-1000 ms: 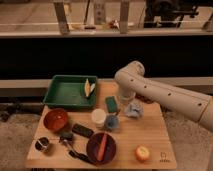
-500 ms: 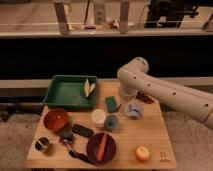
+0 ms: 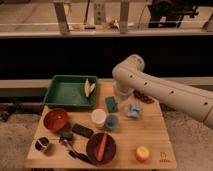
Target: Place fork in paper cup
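Wooden tabletop point(image 3: 150, 135): carries all the things; a small dark mark at its front right corner is too small to read.
Paper cup point(image 3: 98, 118): white, upright, mid-tabletop, with the blue-grey cup point(image 3: 111, 122) just beside it on the right.
Fork: I cannot pick it out with any certainty.
End effector point(image 3: 123, 96): at the tip of the white arm point(image 3: 165, 92), high over the back of the tabletop, behind the green block point(image 3: 111, 104); whether it is wide, narrow or holding anything, I cannot tell.
Risk, tipping: the cup looks light, so a fork striking its rim would likely topple or push it.
Risk, wrong target: the blue-grey cup sits so close that a slightly off drop could land there.
Writing: no brand or label is readable anywhere.
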You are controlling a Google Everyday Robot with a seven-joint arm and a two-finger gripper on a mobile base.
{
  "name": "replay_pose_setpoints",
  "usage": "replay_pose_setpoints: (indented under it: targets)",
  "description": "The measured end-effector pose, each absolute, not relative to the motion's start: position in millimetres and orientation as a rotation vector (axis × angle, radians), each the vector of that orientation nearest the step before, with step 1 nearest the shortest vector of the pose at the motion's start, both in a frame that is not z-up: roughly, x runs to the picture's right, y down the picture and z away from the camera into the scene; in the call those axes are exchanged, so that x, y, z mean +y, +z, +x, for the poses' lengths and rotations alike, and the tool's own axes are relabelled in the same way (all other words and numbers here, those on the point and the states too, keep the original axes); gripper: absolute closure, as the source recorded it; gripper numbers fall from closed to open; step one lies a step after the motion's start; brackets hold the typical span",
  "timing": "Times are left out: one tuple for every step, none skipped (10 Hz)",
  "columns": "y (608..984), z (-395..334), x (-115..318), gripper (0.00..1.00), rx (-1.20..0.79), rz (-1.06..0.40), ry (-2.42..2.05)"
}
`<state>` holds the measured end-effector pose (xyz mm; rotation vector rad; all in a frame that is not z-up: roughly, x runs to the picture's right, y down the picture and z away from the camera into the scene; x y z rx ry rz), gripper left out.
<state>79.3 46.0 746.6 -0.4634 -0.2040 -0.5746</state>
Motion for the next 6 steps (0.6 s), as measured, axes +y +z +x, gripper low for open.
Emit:
replay_pose_setpoints:
  targets:
    - [740, 74, 46, 1.0, -0.216, -0.459, -0.589]
    - [731, 69, 45, 1.0, -0.23, -0.451, -0.612]
    - [727, 65, 44, 1.0, -0.237, -0.447, -0.624]
    - [722, 59, 44, 1.0, -0.246, -0.444, -0.642]
    - [718, 56, 44, 1.0, -0.252, -0.441, -0.655]
    - [714, 52, 45, 1.0, -0.26, -0.441, -0.67]
